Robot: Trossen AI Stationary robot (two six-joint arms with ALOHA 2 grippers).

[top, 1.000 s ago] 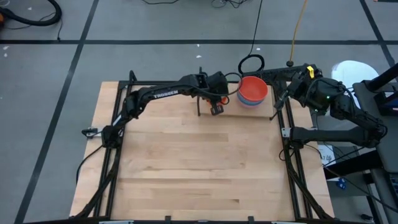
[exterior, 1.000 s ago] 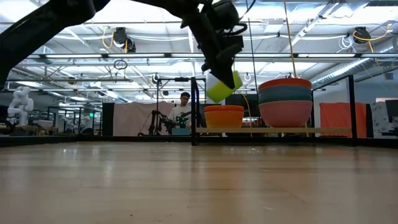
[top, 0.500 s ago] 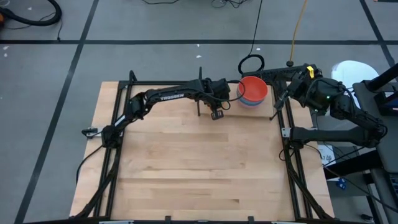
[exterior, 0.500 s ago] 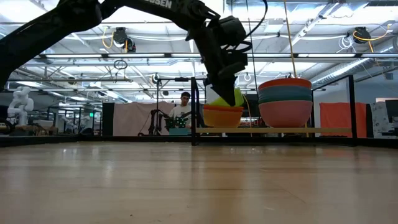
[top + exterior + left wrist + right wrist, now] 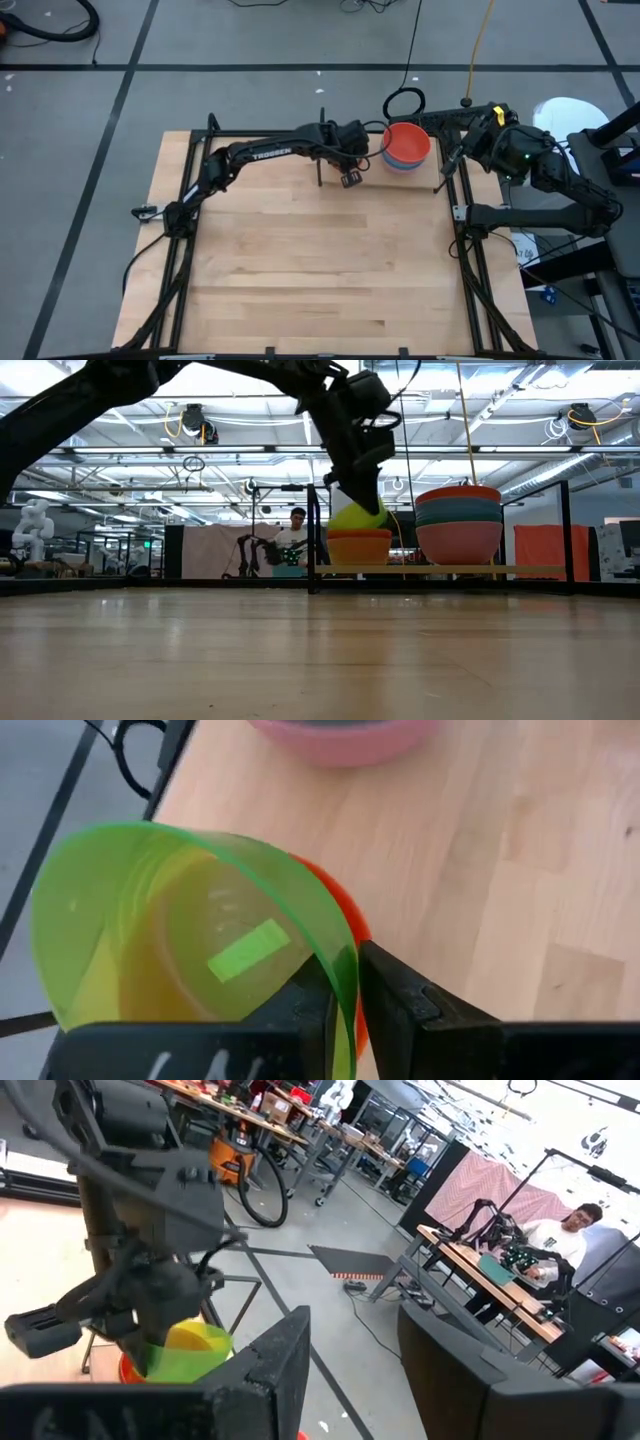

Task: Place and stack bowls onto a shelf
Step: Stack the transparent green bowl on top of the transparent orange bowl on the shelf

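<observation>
My left gripper [image 5: 350,170] reaches over the left end of the shelf [image 5: 440,569] at the table's far edge and is opening on a small green bowl [image 5: 357,515]. The green bowl sits tilted on top of a small stack: a yellow bowl [image 5: 150,970] that shows through it, and an orange bowl [image 5: 358,548] with a red one around it. To the right on the shelf stands a stack of larger bowls [image 5: 458,520], pink at the bottom and red [image 5: 406,141] on top. My right gripper [image 5: 350,1370] waits open past the shelf's right end. My left gripper is letting go of the green bowl's rim [image 5: 345,982], with one finger [image 5: 310,1010] inside the bowl and the other finger [image 5: 400,1000] outside. It comes slanting down from above. The bowl is tilted, with its lower part in the small stack's top [image 5: 358,532].
Thin black posts [image 5: 313,540] stand at the shelf's corners close to the small stack. The wide tabletop [image 5: 320,260] stretches from the shelf to the near edge. A person [image 5: 295,540] sits at a bench in the room behind.
My left gripper has carried the green bowl down from above the small stack into its top. It then rose a little and is now opening on the rim. The bowl now sits lower and less tipped than a second ago.
</observation>
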